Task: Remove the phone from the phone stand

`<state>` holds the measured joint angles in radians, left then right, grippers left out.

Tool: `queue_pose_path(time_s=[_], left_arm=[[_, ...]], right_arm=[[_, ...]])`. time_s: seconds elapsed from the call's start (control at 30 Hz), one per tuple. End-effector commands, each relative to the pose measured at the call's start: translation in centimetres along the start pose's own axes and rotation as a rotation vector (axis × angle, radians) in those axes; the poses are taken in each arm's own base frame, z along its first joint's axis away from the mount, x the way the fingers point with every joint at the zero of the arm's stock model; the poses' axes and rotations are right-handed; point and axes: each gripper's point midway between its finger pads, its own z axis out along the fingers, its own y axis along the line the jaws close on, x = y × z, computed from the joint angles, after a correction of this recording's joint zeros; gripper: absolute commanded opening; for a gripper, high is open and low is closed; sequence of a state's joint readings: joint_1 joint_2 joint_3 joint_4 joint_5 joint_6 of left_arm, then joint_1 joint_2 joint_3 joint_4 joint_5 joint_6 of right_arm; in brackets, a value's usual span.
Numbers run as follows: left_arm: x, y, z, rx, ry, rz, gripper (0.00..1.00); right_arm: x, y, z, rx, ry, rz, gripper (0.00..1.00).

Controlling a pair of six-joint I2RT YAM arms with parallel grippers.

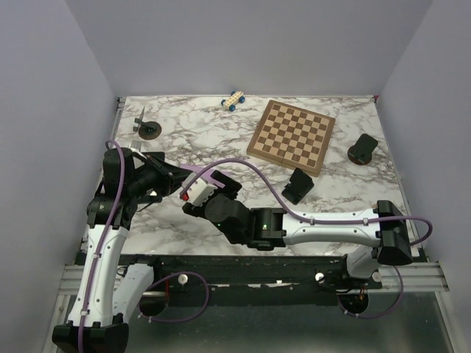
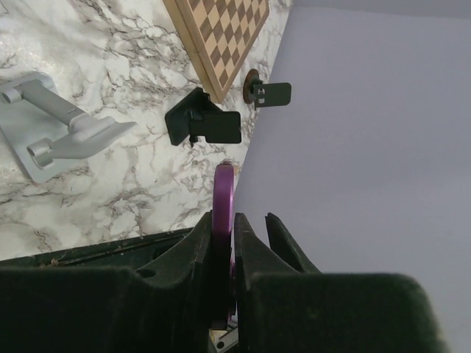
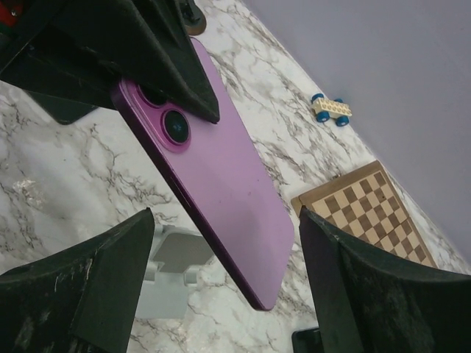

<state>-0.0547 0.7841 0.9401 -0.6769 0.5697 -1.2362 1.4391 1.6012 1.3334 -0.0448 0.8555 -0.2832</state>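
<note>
The purple phone (image 3: 221, 184) hangs tilted in the air, off the grey phone stand (image 3: 165, 279), which sits on the marble table below it. My left gripper (image 2: 223, 220) is shut on the phone's camera end; the phone shows edge-on (image 2: 224, 195) between its fingers. The stand lies empty to the left in the left wrist view (image 2: 51, 132). My right gripper (image 3: 224, 220) is open, its fingers either side of the phone's lower end and apart from it. In the top view both grippers meet left of centre, left (image 1: 180, 179) and right (image 1: 210, 198); the stand is hidden there.
A wooden chessboard (image 1: 291, 136) lies at the back right. A small toy car (image 1: 233, 100) sits at the back edge. Black phone holders stand at centre right (image 1: 298, 185), far right (image 1: 363, 148) and back left (image 1: 147, 129). Grey walls enclose the table.
</note>
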Motion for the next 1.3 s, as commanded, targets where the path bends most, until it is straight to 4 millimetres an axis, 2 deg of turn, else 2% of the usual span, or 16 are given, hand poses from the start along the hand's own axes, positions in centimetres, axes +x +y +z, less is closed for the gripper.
queue_pose_path(time_s=[0.0,0.13,0.3,0.43,0.53,0.6,0.63,0.7,0.73,0.77,0.83,0.9,1.07,1.13,1.2,1.27], left_arm=[[1.4,-2.0,-1.2,0.064,0.062,-0.040,0.00],[2.0,-1.8,-1.5,0.064,0.075,-0.042,0.00],[2.1,-0.8,-1.4,0.057,0.062,-0.058,0.00],[2.2,-0.6,-1.4,0.051,0.070,-0.060,0.00],[2.0,-1.0,-1.6,0.077,0.046,-0.064,0.00],[1.7,-1.4,-1.7,0.103,0.021,-0.059,0.00],[1.6,-1.6,-1.6,0.116,0.018,-0.061,0.09],[1.4,-2.0,-1.5,0.139,0.016,-0.055,0.49],[1.3,-2.2,-1.5,0.146,0.012,-0.046,0.64],[1.2,-2.5,-1.5,0.155,0.009,-0.026,0.78],[0.9,-3.3,-1.7,0.174,-0.002,0.038,0.92],[0.3,-4.1,-2.4,0.183,-0.059,0.138,0.98],[-2.6,-5.7,-5.4,0.203,-0.334,0.434,0.99],[-2.8,-6.0,-6.0,0.249,-0.392,0.552,0.99],[-1.4,-6.5,-5.9,0.350,-0.358,0.677,0.99],[1.3,-6.9,-5.6,0.492,-0.246,0.788,0.99]], right_arm=[[0.6,0.3,1.5,0.050,0.008,-0.062,0.85],[1.2,-1.1,1.7,0.172,0.014,-0.085,0.82],[1.3,-1.8,2.0,0.250,0.003,-0.157,0.64],[1.0,-1.7,2.2,0.243,-0.009,-0.175,0.42],[1.0,-2.0,2.0,0.256,-0.010,-0.180,0.19],[0.7,-2.3,1.8,0.256,-0.036,-0.166,0.09],[0.4,-2.4,1.7,0.255,-0.048,-0.153,0.03],[-0.1,-2.6,1.6,0.245,-0.059,-0.120,0.01],[-0.4,-2.5,1.5,0.232,-0.065,-0.104,0.01],[-0.7,-2.5,1.3,0.215,-0.078,-0.072,0.01],[-1.2,-2.8,0.9,0.187,-0.094,-0.020,0.01],[-1.5,-3.1,0.4,0.150,-0.097,0.036,0.01],[-0.1,-4.7,0.4,-0.033,-0.052,0.229,0.01],[0.8,-5.3,0.8,-0.155,0.003,0.341,0.01],[1.1,-5.9,0.9,-0.290,0.045,0.486,0.01],[1.0,-5.9,0.2,-0.404,0.067,0.580,0.01]])
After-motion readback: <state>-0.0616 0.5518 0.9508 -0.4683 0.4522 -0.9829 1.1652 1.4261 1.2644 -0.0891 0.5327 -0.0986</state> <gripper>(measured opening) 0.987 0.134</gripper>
